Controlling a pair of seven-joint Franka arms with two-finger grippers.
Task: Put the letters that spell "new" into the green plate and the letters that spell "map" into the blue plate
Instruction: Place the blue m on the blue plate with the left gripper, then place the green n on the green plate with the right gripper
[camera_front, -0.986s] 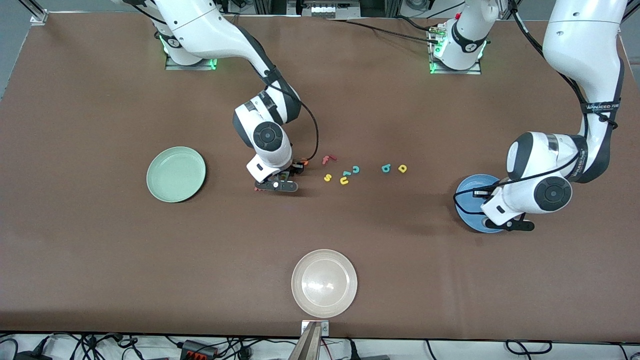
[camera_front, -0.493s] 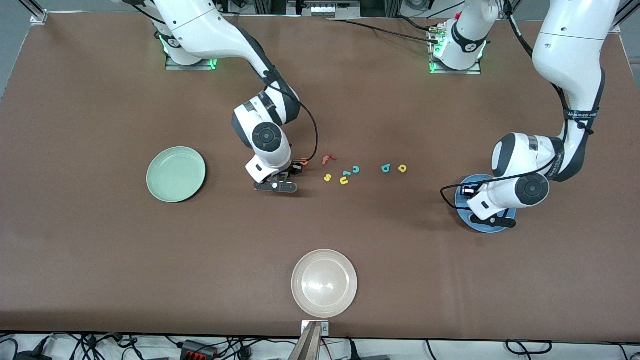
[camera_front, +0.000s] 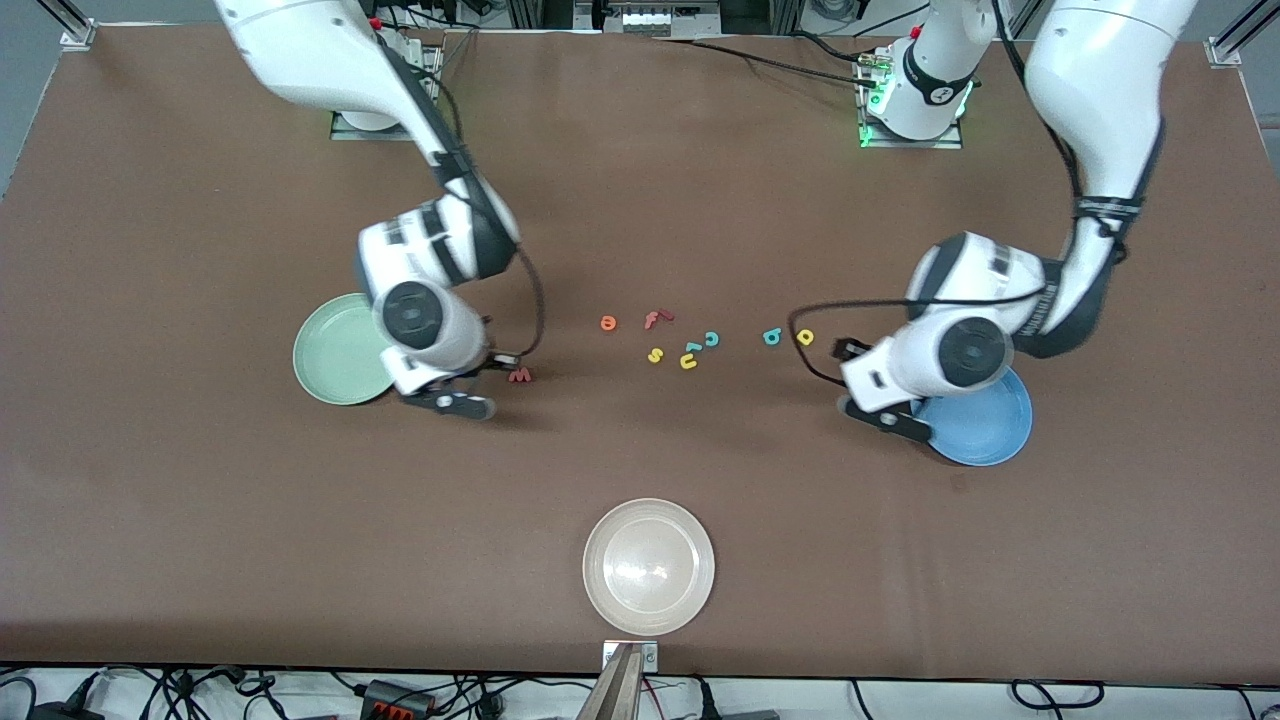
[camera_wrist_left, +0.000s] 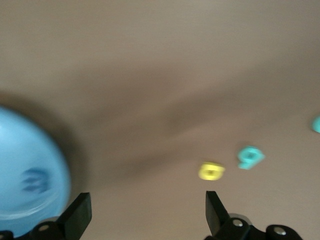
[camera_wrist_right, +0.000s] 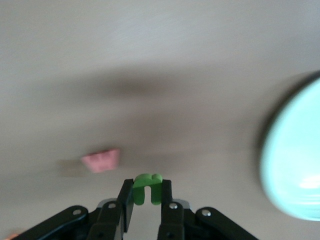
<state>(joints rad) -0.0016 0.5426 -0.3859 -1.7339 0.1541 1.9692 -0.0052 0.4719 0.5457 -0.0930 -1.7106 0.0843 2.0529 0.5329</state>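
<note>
— Right, what have I got, nearest first?
— Right gripper (camera_wrist_right: 146, 197) clamps the green n (camera_wrist_right: 146, 187) beside the green plate (camera_front: 335, 350), w (camera_front: 519, 375) on the counter. Left gripper (camera_wrist_left: 145, 212) spread empty beside the blue plate (camera_front: 985, 425), m (camera_wrist_left: 34, 181) inside; a (camera_front: 771, 337), p (camera_front: 805, 337), e (camera_front: 608, 322) wait farther off.

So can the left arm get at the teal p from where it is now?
Probably yes. The left tool is open and empty over the table beside the blue plate, and the teal p lies flat close by, with only the yellow a beside it and a gap between them.
</note>
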